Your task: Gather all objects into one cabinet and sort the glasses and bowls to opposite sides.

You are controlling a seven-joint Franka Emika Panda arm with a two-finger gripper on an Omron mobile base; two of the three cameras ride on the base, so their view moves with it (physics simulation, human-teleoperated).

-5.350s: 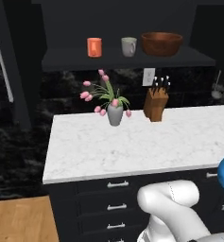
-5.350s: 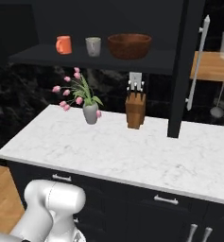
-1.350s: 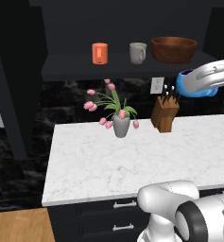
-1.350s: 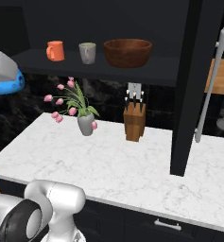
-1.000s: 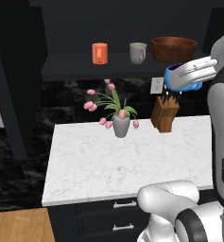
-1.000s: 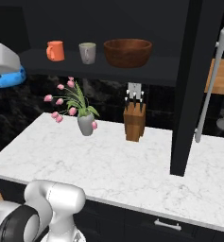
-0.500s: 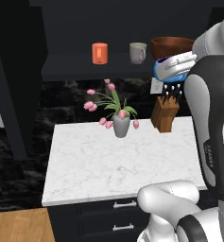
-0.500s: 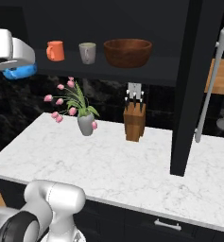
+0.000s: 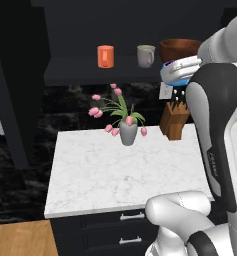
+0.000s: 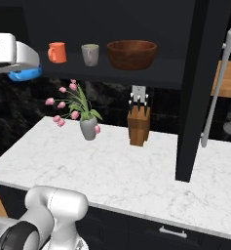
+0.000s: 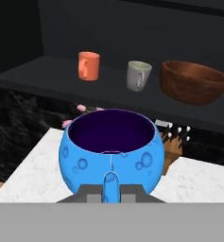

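The end effector (image 11: 111,191) is clamped on the handle of the blue mug (image 11: 111,149), carried above the desk (image 9: 115,175) short of the shelf (image 11: 47,71); glossy, light, likely slippery.

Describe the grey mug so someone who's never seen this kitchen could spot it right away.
Look at the dark shelf of the black cabinet above the marble counter. Three things stand in a row on it; the grey mug is the middle one. The orange mug is on its left and the big brown wooden bowl on its right, so it's the only pale grey piece.
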